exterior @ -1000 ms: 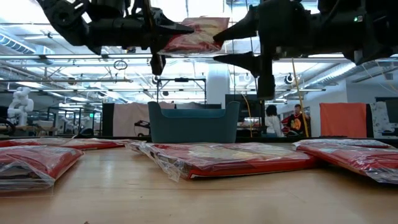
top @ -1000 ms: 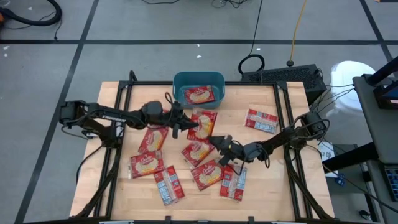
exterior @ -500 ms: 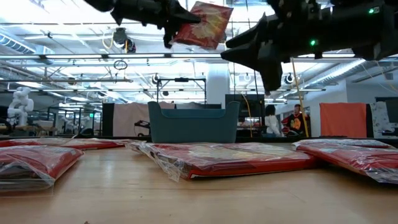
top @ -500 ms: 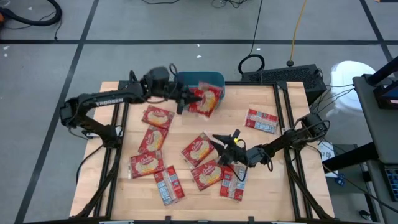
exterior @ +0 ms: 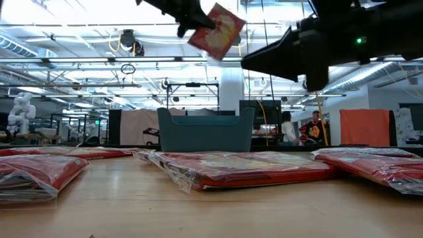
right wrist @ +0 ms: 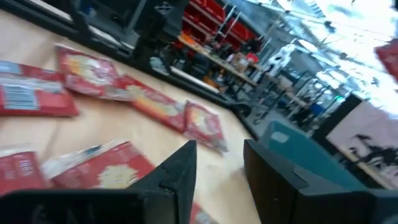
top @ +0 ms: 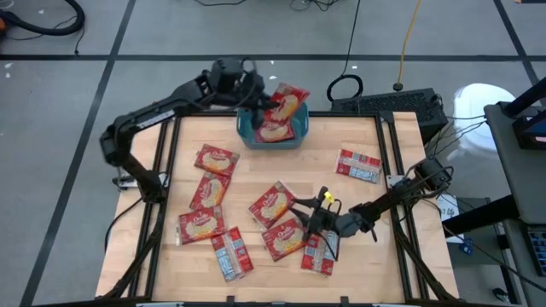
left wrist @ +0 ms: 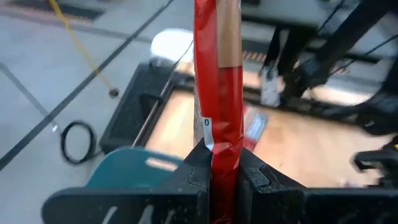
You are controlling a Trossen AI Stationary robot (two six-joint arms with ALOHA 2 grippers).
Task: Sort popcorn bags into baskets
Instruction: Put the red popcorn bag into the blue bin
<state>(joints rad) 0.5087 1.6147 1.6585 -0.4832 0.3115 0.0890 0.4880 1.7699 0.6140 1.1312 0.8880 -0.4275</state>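
Note:
My left gripper [top: 260,102] is shut on one red popcorn bag [top: 287,101] and holds it in the air over the teal basket [top: 247,128] at the table's far edge. Another bag [top: 275,132] lies flat in the basket. Several more popcorn bags lie flat on the wooden table, among them one at the centre [top: 273,203] and one at the right [top: 359,165]. My right gripper [top: 304,220] stands open above the bags near the table's middle, with nothing between its fingers [right wrist: 186,163]. My left gripper pinches the bag's sealed end [left wrist: 222,152] between its two fingers. The fingers come from the table's left, slanting a little downward. The bag sticks out beyond the fingertips, edge-on in the wrist view and tilted in the low view [exterior: 221,30], lifted clear above the basket.
Black frame rails [top: 166,170] run along the table's left and right sides. Bags crowd the near half of the table [top: 231,253] [top: 320,251]. A black box [top: 388,104] and cables lie on the floor beyond the far right corner.
My left gripper has risen and swung from over the table's middle toward the far edge, carrying the bag to above the basket and rolling so the bag turned. My right gripper has rolled and shifted a little toward the near edge.

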